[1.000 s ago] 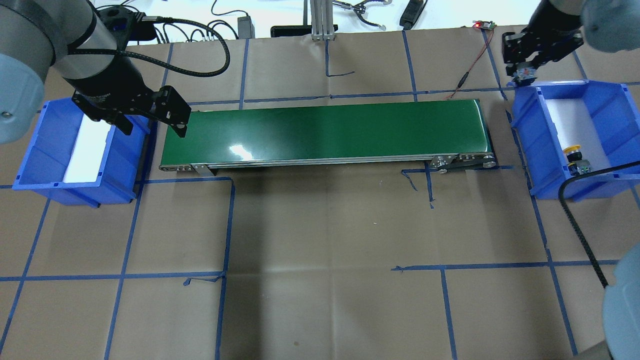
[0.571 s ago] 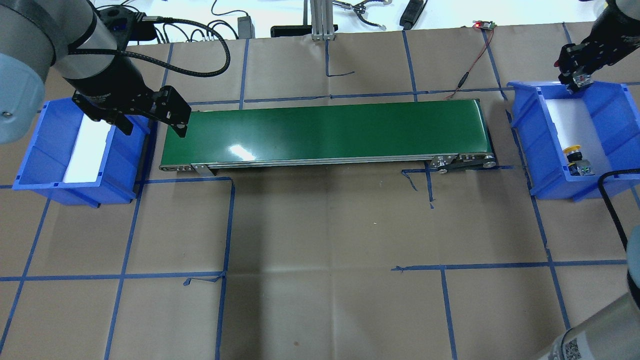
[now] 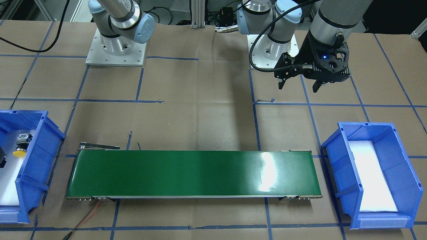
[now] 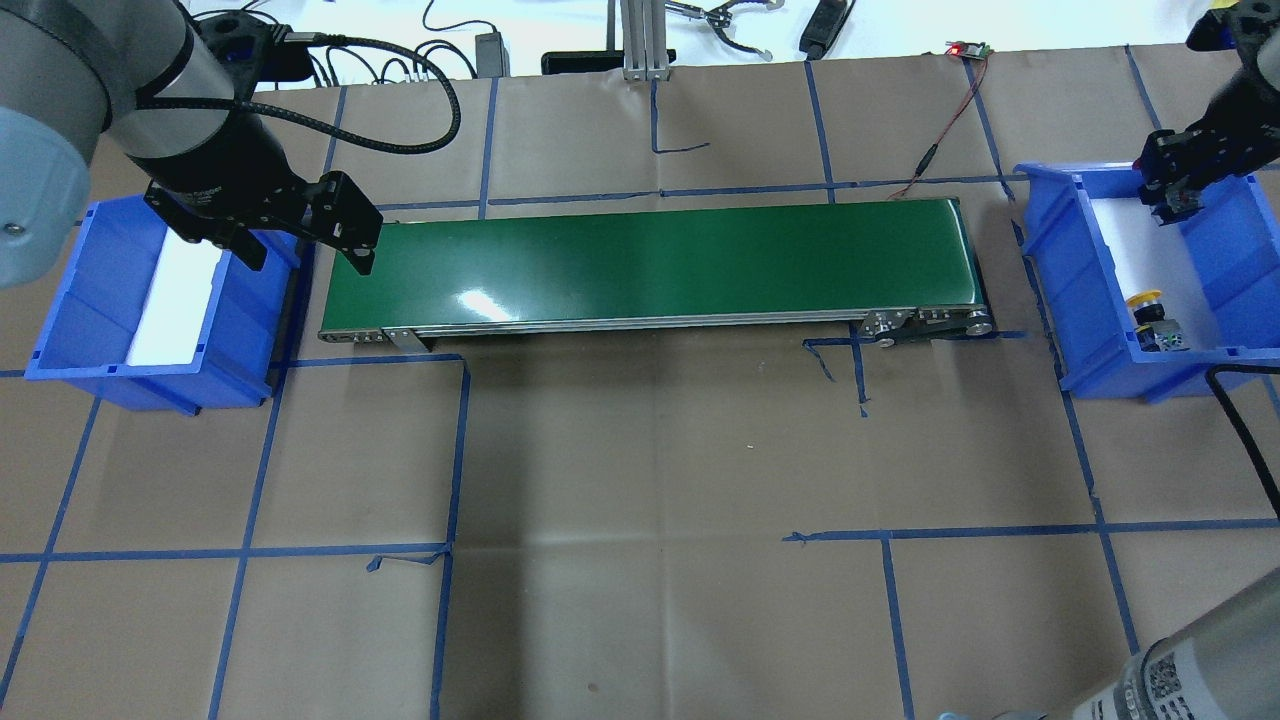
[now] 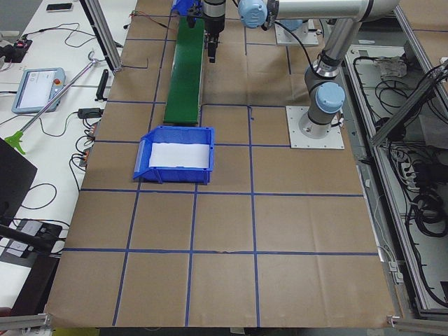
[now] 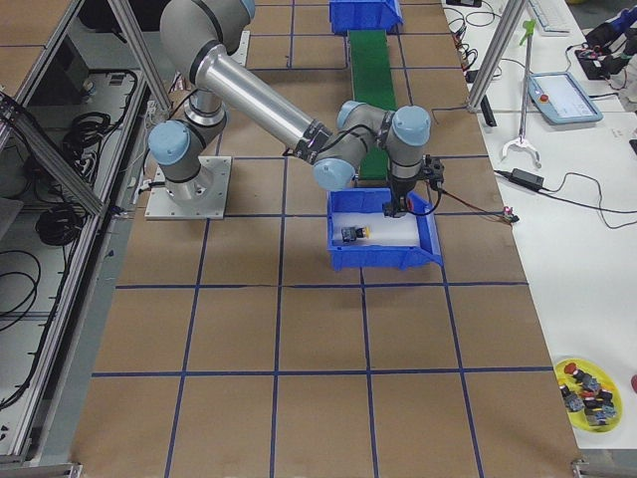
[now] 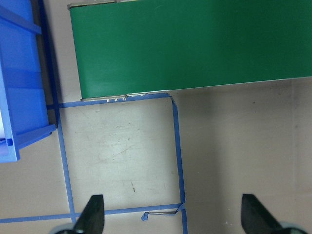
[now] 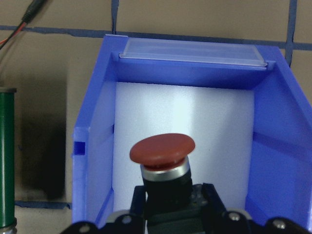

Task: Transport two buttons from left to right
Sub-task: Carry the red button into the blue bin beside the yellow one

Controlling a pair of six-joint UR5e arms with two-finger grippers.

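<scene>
A: Right hand [image 4: 1172,200]?
B: Clamped on the red button [image 8: 162,148], above the far end of the right bin [image 4: 1045,250]. Its fingers [image 8: 214,197] hide part of the button's body; the cap and collar show.
A: Yellow button [image 4: 1145,299]?
B: Lying in the same bin, at the near end. Small, details unclear.
A: Left hand [image 3: 298,87]?
B: Fingers apart, holding nothing, raised above the desk [image 4: 650,480] near the conveyor belt's [image 4: 650,260] left end.

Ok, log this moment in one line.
right gripper: shut on red button above right bin | yellow button: lying in right bin | left gripper: open, holding nothing
</scene>
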